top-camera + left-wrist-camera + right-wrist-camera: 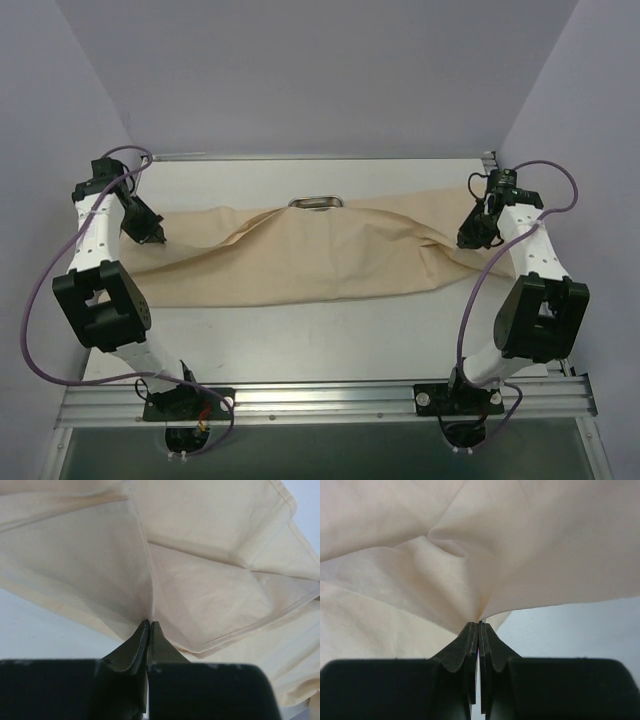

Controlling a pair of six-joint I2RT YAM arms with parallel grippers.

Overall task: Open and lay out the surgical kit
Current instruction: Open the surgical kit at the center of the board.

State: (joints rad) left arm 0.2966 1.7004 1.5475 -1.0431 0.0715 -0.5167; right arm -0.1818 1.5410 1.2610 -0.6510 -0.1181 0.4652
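The beige cloth wrap (310, 255) lies stretched wide across the table, held at both ends. My left gripper (155, 235) is shut on its left end; the wrist view shows the cloth (200, 580) pinched between the fingertips (150, 625). My right gripper (470, 238) is shut on its right end, with the cloth (445, 555) pinched at the fingertips (480, 625). The rim of the steel tray (316, 202) peeks out at the cloth's far edge. The metal instruments are hidden.
The white table (300, 340) runs to a metal rail (320, 400) at the near edge, where both arm bases stand. Purple-grey walls close in at the back and both sides. Purple cables loop beside each arm.
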